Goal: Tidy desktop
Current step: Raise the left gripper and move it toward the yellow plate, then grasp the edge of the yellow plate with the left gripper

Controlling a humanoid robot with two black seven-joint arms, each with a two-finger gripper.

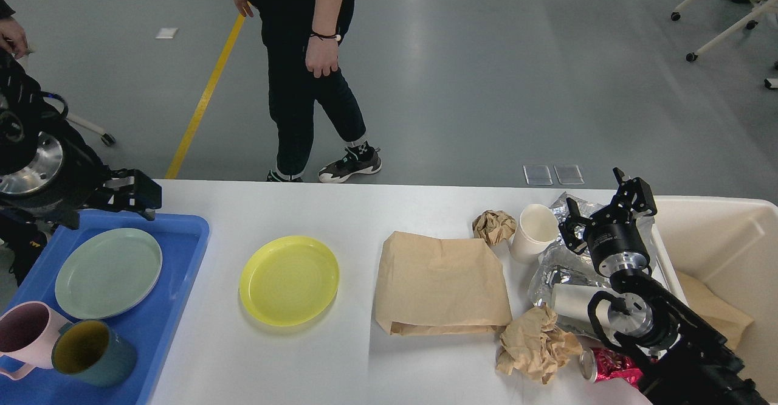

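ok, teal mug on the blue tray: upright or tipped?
Upright. The teal mug stands on the blue tray beside the pink mug, mouth up, yellow inside showing.

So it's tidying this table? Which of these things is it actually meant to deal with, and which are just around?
Part of the job:
desktop
yellow plate
paper bag
crumpled paper
paper cup
foil wrapper
blue tray
cream bin

Just around:
person walking past
wheeled chairs
yellow floor line
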